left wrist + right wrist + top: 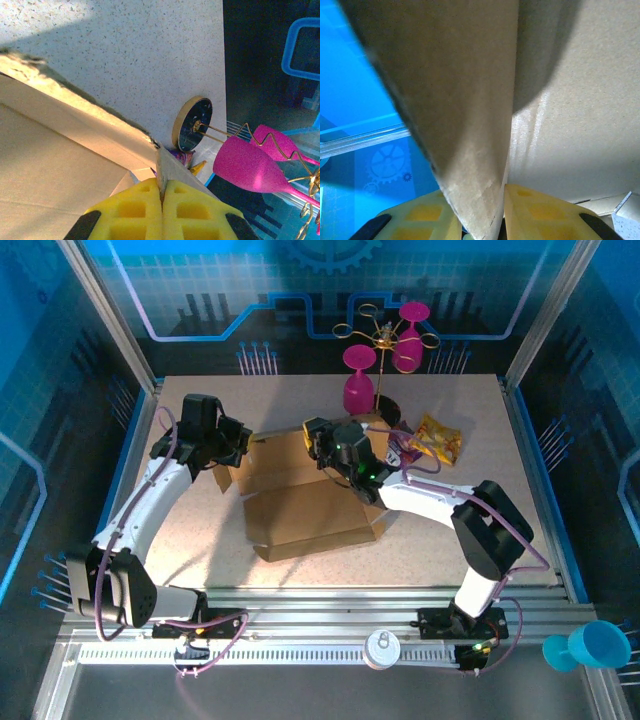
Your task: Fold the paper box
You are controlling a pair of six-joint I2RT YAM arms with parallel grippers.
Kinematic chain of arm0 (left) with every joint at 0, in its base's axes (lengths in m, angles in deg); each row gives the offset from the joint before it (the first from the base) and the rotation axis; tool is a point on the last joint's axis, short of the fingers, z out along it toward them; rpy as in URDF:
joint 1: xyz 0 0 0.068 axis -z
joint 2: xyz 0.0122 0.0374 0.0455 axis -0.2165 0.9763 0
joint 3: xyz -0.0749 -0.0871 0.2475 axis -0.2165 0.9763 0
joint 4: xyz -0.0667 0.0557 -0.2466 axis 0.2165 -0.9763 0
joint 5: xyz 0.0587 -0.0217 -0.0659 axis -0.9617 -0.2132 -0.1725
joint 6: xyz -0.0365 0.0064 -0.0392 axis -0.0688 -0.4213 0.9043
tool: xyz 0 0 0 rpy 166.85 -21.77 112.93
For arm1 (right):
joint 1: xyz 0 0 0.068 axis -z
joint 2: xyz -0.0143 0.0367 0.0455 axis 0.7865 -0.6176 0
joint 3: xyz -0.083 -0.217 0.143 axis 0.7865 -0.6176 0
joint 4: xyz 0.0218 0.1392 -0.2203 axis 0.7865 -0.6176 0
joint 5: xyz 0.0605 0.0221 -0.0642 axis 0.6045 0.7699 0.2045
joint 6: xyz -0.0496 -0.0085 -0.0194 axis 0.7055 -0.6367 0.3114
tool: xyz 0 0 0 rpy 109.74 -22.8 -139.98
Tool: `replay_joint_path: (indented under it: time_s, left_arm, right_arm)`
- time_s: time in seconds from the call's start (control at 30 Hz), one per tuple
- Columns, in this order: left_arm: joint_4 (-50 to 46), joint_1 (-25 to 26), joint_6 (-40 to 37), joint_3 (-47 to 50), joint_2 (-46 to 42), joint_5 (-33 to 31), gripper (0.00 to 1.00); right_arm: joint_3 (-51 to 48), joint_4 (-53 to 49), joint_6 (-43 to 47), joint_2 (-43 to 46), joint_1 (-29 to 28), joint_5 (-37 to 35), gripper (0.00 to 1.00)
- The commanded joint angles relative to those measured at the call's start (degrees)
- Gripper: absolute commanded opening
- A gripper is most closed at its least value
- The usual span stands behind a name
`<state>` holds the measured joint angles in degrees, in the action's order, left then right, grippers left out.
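The paper box (pixel 300 505), a plain brown cardboard carton with creased flaps, is lying half-formed in the middle of the speckled beige tabletop (pixel 450 540), between the two arms. The left gripper (pixel 162 192) is pinching a thin flap edge at the box's far left corner between its yellow foam pads (pixel 137 207); the right gripper (pixel 485 215) is still part open around another flap at the far edge. The cardboard is probably behaving light and stiff but crease-prone, so gripping flap edges near the fold lines is looking safest.
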<state>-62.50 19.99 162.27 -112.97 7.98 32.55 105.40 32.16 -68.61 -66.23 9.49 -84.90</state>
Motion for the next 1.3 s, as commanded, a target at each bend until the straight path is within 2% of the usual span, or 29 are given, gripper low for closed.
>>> replay_joint_path:
  time_s: [0.0,0.17,0.3,0.53,0.6,0.67,0.7,0.77,0.83,0.93,1.0,1.1,1.17,1.2,1.27]
  left_arm:
    - [-0.5,0.8,-0.3,0.5,-1.6,-0.1,0.0]
    - [-0.8,1.0,-0.6,0.7,-2.1,-0.2,0.0]
    - [-0.2,1.4,-0.2,1.3,-2.5,-0.5,0.0]
    - [0.0,1.6,-0.1,1.4,-2.4,-0.4,0.0]
    - [0.0,1.5,-0.2,1.4,-2.5,-0.3,0.0]
    - [0.4,1.6,-0.7,1.3,-2.6,-0.1,0.0]
    - [-0.1,1.4,-1.4,1.0,-2.6,-0.1,0.04]
    - [-2.3,0.5,-4.0,-0.7,-3.0,-0.4,0.32]
    - [-5.2,-1.4,-7.2,-2.8,-3.6,-0.6,0.51]
    - [-8.9,-5.9,-12.2,-5.7,-4.9,-0.9,0.62]
    - [-11.1,-8.9,-15.1,-7.5,-5.5,-1.7,0.64]
    - [-12.0,-13.6,-17.4,-7.5,-5.8,-1.5,0.64]
    - [-9.8,-17.1,-15.9,-3.6,-5.0,1.3,0.61]
    - [-7.7,-19.1,-14.0,-0.6,-4.3,4.2,0.57]
    - [1.5,-22.0,-10.1,6.7,-1.8,11.5,0.44]
  right_arm:
    - [2.7,-3.5,0.1,-1.0,-0.8,-2.6,0.29]
    - [3.9,-10.4,0.7,0.7,-1.9,-8.1,0.3]
    - [4.5,-10.6,-1.4,0.1,-2.5,-11.1,0.23]
    - [6.2,-9.3,-3.2,-1.9,-2.9,-13.1,0.18]
    - [6.5,-9.6,-3.5,-2.2,-2.8,-13.3,0.13]
    - [6.5,-10.3,-4.1,-1.9,-2.8,-13.6,0.01]
    - [6.5,-11.2,-4.5,-1.4,-2.8,-13.7,0.0]
    - [6.6,-15.5,-5.6,0.7,-2.8,-14.0,0.0]
    - [6.9,-19.4,-6.9,3.3,-2.7,-14.2,0.0]
    - [7.5,-24.6,-8.0,7.3,-2.2,-14.8,0.0]
    - [8.2,-28.3,-8.5,9.4,-1.9,-15.0,0.0]
    - [8.7,-31.0,-9.3,11.7,-1.5,-15.5,0.0]
    - [9.1,-31.7,-9.1,12.7,-1.3,-15.7,0.0]
    - [9.2,-31.7,-9.3,13.0,-0.9,-15.4,0.0]
    - [9.5,-32.0,-9.3,13.5,-0.3,-14.6,0.0]
